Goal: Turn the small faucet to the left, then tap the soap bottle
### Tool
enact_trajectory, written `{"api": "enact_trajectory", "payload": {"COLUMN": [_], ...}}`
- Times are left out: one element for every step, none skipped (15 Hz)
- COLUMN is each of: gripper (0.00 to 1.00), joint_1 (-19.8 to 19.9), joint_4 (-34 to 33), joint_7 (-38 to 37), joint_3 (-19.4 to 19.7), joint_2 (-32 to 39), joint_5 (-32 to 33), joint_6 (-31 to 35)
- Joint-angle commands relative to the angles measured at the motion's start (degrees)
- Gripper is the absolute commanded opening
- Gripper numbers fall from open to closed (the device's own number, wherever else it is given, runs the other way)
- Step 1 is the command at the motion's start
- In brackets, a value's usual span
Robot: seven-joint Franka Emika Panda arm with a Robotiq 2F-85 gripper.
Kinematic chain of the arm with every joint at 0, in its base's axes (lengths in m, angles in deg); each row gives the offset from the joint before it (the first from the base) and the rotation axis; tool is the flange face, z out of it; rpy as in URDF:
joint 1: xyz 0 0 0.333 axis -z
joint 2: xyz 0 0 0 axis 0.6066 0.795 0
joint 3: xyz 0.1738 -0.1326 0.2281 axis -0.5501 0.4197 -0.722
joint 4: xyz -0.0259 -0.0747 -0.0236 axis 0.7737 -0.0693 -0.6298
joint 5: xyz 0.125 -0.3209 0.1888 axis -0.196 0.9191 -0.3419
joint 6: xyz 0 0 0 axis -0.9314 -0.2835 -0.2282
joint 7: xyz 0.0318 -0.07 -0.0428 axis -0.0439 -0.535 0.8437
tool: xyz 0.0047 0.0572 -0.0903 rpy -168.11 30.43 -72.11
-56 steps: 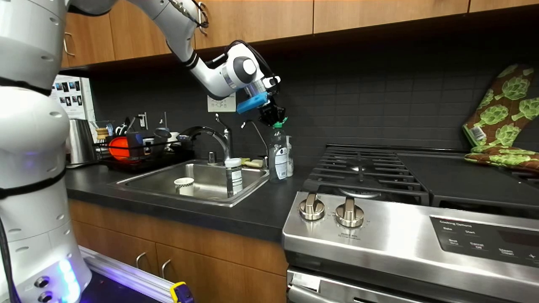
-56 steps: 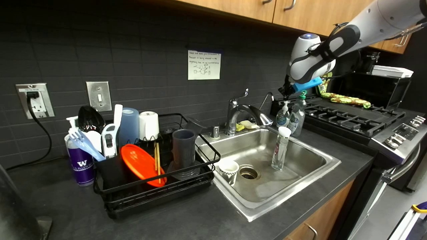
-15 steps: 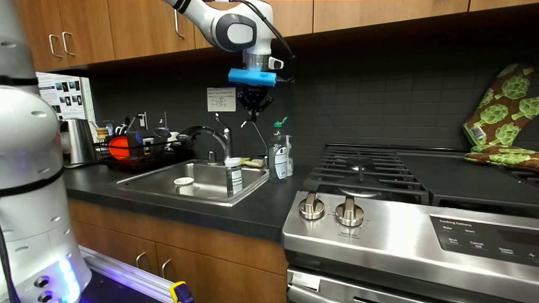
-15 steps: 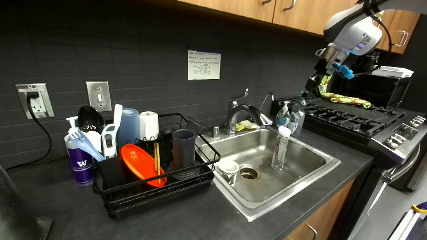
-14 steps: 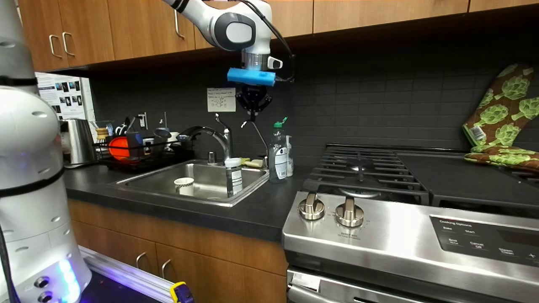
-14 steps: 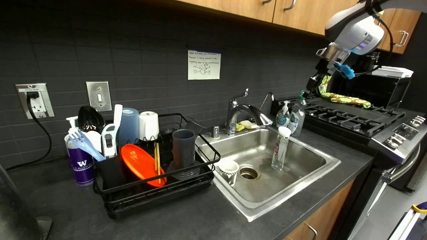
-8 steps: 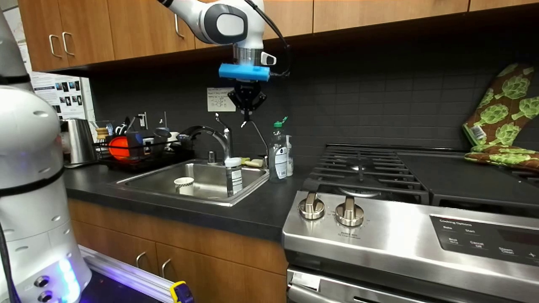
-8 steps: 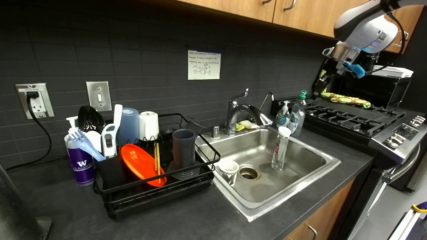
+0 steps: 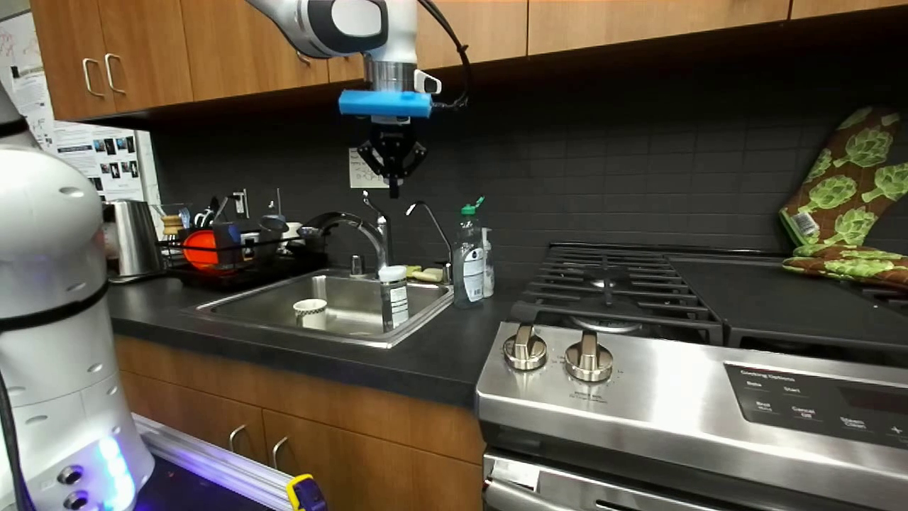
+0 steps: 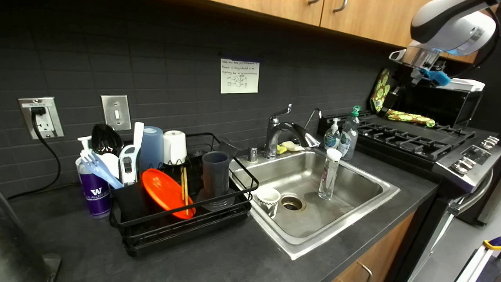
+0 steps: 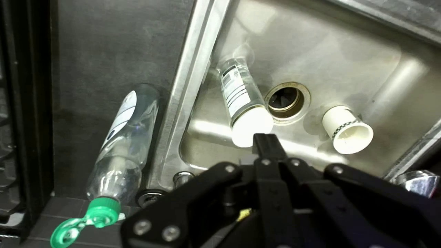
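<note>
Currently your gripper [image 9: 394, 190] hangs upper centre in an exterior view, fingers [image 11: 266, 148] together, holding nothing; the small faucet [image 9: 440, 232] and soap bottle [image 9: 468, 264] stand mid-frame, the bottle on dark counter [image 9: 454, 344] before dark tiles [image 9: 638, 170].

White and smoothly rounded, the robot arm [image 9: 401, 32] ended in black jaws.
Dark grey trim [image 9: 321, 25] framed a pale oval cap [image 9: 357, 18]; a silvery wrist collar [image 9: 390, 75], a bright blue block [image 9: 385, 103] and a black cable [image 9: 462, 50] followed. Silvery screw heads [image 11: 170, 233] studded the jaws. Black bands [image 9: 55, 316] and small grey ovals [image 9: 71, 191] marked the trunk [image 9: 46, 234], and its base [image 9: 74, 426] carried a glowing blue-white light strip [image 9: 116, 472] and two round sockets [image 9: 73, 475].
</note>
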Motion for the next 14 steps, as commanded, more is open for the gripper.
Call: {"api": "enact_trajectory", "payload": {"gripper": [0.0,0.0,0.0,0.0,0.0,0.0,0.0,0.0,0.0,0.05,0.27,0.05,0.12,0.18], "joint_1": [-1.4,-1.6,-1.7,-2.0,-2.3,-2.6,-2.9,-3.3,-3.7,-4.2,-4.7,-5.8,-6.3,-6.6], "joint_4": [5.6,7.0,8.2,9.8,11.2,12.9,14.4,16.1,17.2,18.8,19.8,16.8,18.0,18.8], "joint_7": [-2.8,-3.3,-4.0,-4.7,-5.5,-6.2,-7.1,-8.2,-9.2,-10.6,-12.1,-10.1,-11.2,-11.9], "joint_3": [0.4,0.2,0.0,-0.1,-0.3,-0.5,-0.8,-1.3,-1.5,-2.0,-2.4,0.0,-0.3,-0.6], "joint_2": [-7.7,-9.4,-10.9,-12.6,-14.2,-16.0,-17.7,-19.5,-20.9,-22.6,-23.7,-19.6,-21.0,-22.0], "joint_5": [4.2,5.0,5.9,6.8,7.4,7.9,8.5,9.0,9.4,9.7,9.7,9.7,9.8,9.9], "joint_6": [-1.4,-1.8,-2.2,-2.4,-2.6,-2.6,-2.9,-3.0,-3.4,-3.6,-4.1,-3.3,-3.4,-3.4]}}
